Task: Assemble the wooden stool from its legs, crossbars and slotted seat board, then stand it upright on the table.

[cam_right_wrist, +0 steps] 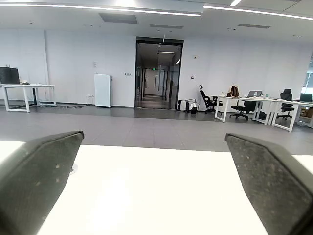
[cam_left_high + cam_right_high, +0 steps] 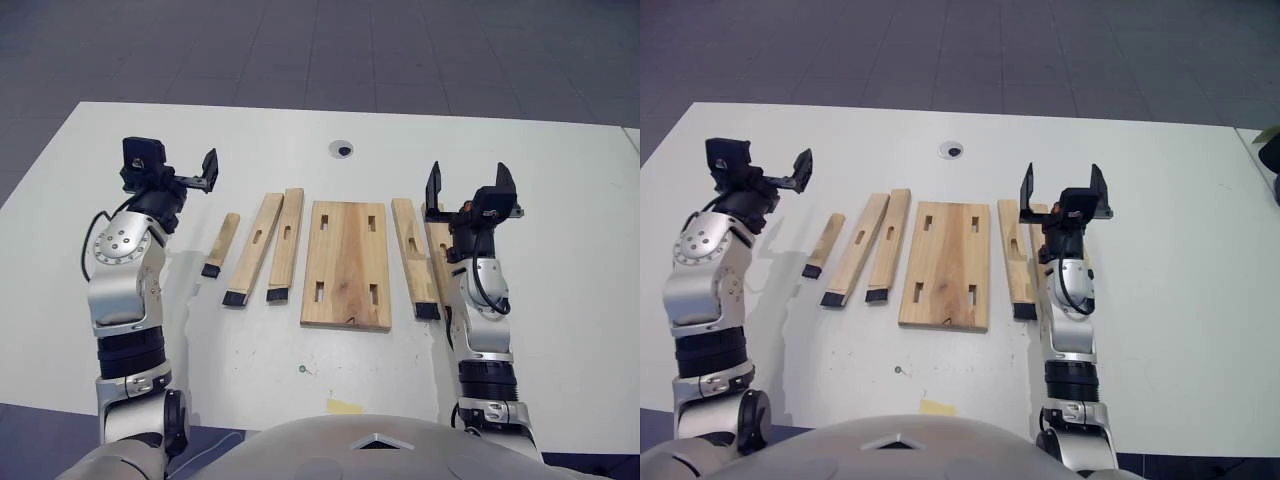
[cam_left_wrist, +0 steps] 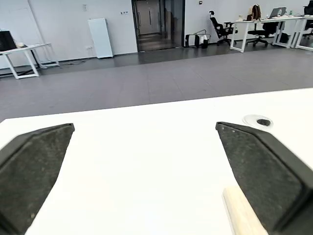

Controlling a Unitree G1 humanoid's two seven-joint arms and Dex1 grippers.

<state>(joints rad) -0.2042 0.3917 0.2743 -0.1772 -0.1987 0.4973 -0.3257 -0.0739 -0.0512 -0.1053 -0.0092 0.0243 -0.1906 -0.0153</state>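
Wood parts lie flat on the table (image 2: 560,300), nothing joined yet. Seat board (image 2: 347,263) sits centre; short crossbar (image 2: 221,243) + slotted legs (image 2: 254,249) on its left, two more pieces (image 2: 413,257) on its right, all long axes parallel w/ board's. Nearer arm, by judgement: right gripper (image 2: 470,188), spread wide, empty, over those right pieces. The left gripper (image 2: 172,165), also wide, empty, hangs left of the crossbar.
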